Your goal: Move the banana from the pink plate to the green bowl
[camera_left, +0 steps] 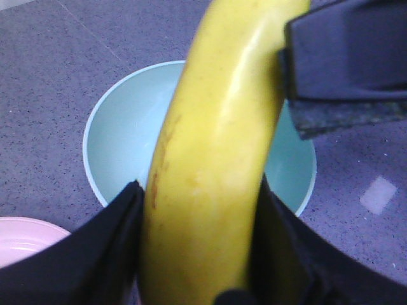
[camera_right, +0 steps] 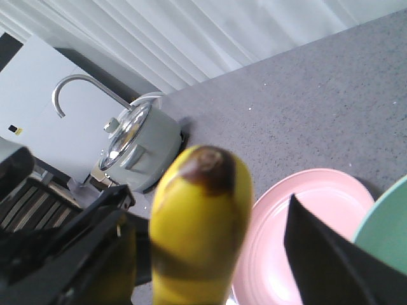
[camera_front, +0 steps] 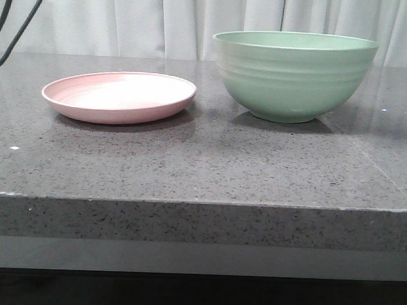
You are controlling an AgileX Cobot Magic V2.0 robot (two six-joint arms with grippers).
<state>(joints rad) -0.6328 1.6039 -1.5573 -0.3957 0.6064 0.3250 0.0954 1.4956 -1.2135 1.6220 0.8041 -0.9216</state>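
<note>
Front view: pink plate (camera_front: 118, 96) sits bare on the left of the grey speckled worktop (camera_front: 203, 166); green bowl (camera_front: 294, 75) stands to its right, a small gap between them. Neither arm shows in this view.

Left wrist view: banana (camera_left: 213, 165) fills the middle, held above the green bowl (camera_left: 121, 136). Left tool (camera_left: 203, 248) pinches it, a dark finger pressed on each side of the fruit. A sliver of pink plate (camera_left: 22, 238) shows beside the bowl.

Right wrist view: banana (camera_right: 200, 222) seen end-on, dark tip toward the camera, sitting between the right tool's (camera_right: 216, 254) dark fingers. A gap seems to show on one side; this tool does not grip it. Beyond: pink plate (camera_right: 318, 203), rim of green bowl (camera_right: 385, 222), a grey lidded pot (camera_right: 137, 146) on the worktop, white curtain (camera_right: 210, 32).
</note>
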